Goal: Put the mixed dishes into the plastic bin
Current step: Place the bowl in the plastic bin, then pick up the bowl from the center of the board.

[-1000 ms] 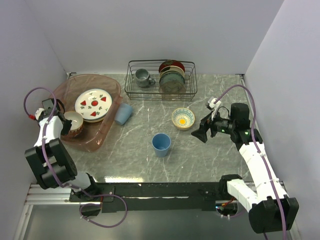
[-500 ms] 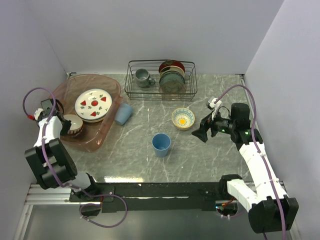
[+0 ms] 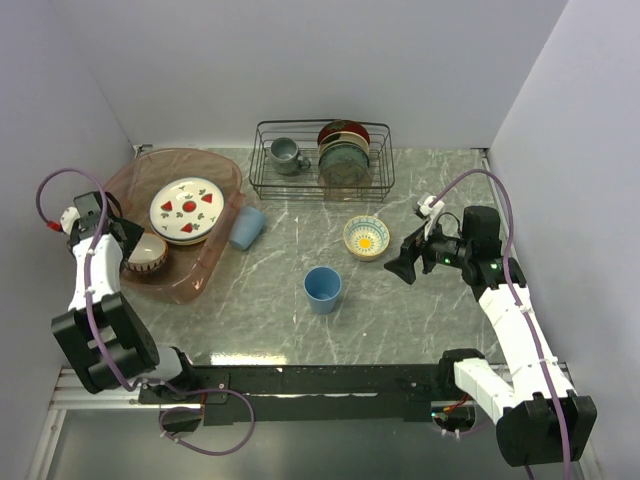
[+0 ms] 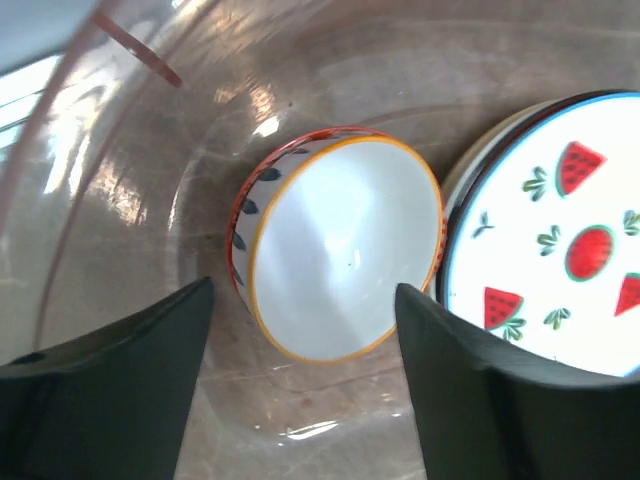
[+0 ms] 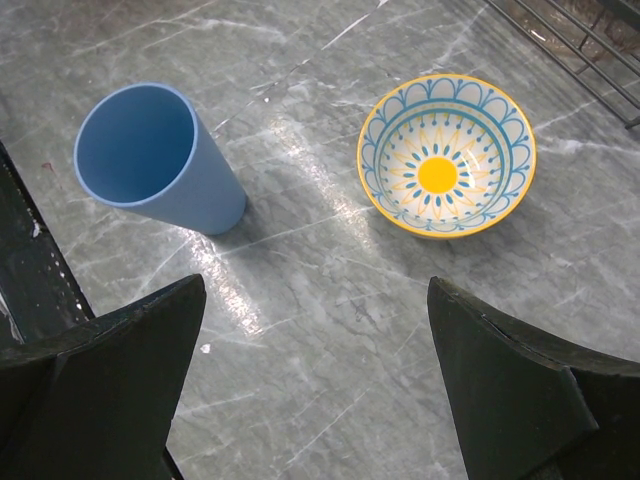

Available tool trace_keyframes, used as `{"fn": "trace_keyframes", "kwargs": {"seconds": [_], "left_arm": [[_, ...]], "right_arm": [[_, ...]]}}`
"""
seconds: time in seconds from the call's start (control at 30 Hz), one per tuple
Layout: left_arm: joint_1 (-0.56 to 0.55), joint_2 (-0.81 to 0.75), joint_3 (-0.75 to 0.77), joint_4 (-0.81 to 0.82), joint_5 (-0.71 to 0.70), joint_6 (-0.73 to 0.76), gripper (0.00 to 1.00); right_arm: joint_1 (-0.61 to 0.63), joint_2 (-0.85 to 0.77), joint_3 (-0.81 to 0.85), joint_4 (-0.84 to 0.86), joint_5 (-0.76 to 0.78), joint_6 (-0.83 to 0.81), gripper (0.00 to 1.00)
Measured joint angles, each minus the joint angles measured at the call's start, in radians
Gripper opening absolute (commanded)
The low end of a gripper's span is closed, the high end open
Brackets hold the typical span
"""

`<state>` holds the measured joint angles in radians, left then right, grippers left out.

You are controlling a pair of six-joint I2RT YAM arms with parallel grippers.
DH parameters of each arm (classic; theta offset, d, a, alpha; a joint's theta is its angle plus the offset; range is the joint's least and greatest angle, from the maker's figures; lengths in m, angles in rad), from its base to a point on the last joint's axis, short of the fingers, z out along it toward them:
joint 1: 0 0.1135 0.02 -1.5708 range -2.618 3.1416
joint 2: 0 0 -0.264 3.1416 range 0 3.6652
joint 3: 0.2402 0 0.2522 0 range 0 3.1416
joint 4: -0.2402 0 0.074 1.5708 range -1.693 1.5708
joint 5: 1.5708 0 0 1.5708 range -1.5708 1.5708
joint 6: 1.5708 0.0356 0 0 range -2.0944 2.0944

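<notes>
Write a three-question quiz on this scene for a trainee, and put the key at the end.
1. True or false: the red-patterned bowl lies inside the bin.
2. What do the right fingers hold? A. a cup B. a bowl C. nothing
3. Fill in: the upright cup stands alone; the other cup sits right beside the ____.

Key: 1 true; 2 C; 3 bin.
</notes>
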<state>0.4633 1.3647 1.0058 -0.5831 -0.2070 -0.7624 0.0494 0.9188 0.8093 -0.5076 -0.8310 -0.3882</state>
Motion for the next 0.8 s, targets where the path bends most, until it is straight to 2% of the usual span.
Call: {"fn": "trace_keyframes", "kwargs": {"seconds": [0.3, 0.57, 0.8], "left_arm": [[0.001, -0.113, 0.018, -0.022, 0.053, 0.026, 0.99], [0.002, -0.214, 0.018, -0.026, 0.254, 0.123, 0.99], [-0.008, -0.365, -0.029, 0.002, 0.46, 0.18, 0.99]], "right_arm": [[-0.002, 0.0, 0.0, 0.001, 0.005, -0.003, 1.0], [-0.023, 0.0, 0.0, 0.009, 0.02, -0.014, 1.0], [-0.055, -0.001, -0.006, 0.027, 0.02, -0.022, 1.0]]}}
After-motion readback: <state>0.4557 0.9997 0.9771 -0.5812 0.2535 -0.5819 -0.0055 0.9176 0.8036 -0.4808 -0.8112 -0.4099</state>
